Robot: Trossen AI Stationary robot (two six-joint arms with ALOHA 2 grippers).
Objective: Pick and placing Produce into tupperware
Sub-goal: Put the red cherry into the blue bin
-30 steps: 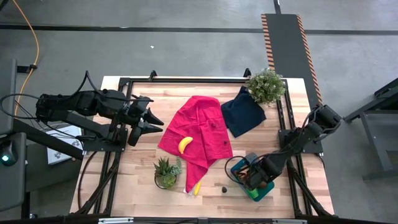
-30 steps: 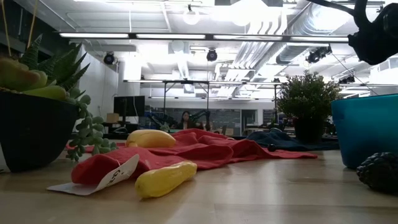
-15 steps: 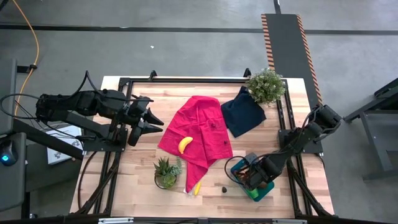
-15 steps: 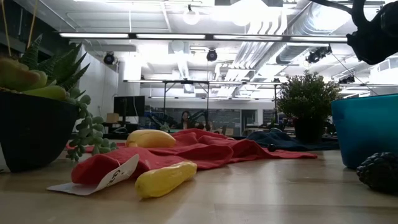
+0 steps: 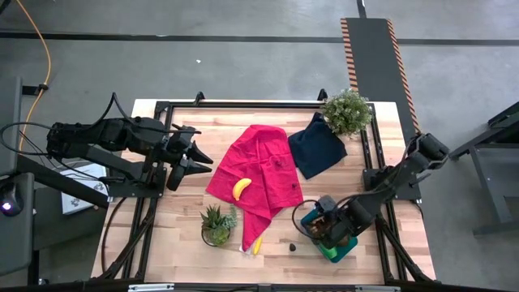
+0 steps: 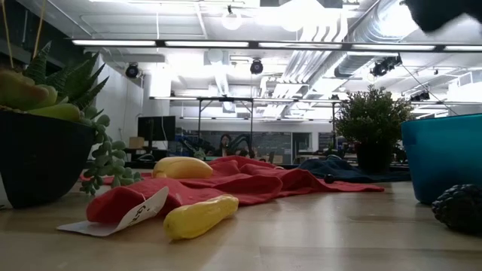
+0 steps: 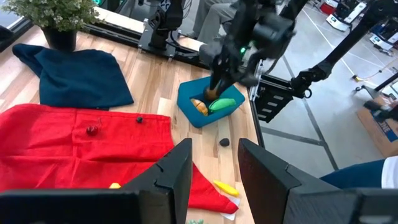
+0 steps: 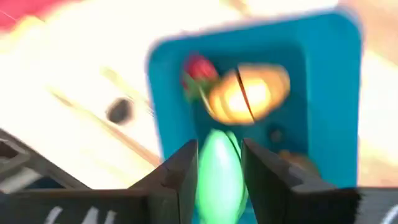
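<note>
tupperware (image 5: 339, 248): table's front right, holding orange piece (image 7: 199, 106) and green piece (image 7: 224, 104) | right gripper (image 5: 328, 229): above tub, jaws apart, empty | banana (image 5: 241, 188): on red cloth (image 5: 263, 166) | left gripper (image 5: 197, 159): left edge, jaws open

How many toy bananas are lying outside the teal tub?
2. One banana lies on the red cloth; the other banana lies on the table at the cloth's near edge. More could be hidden under the cloths.
</note>
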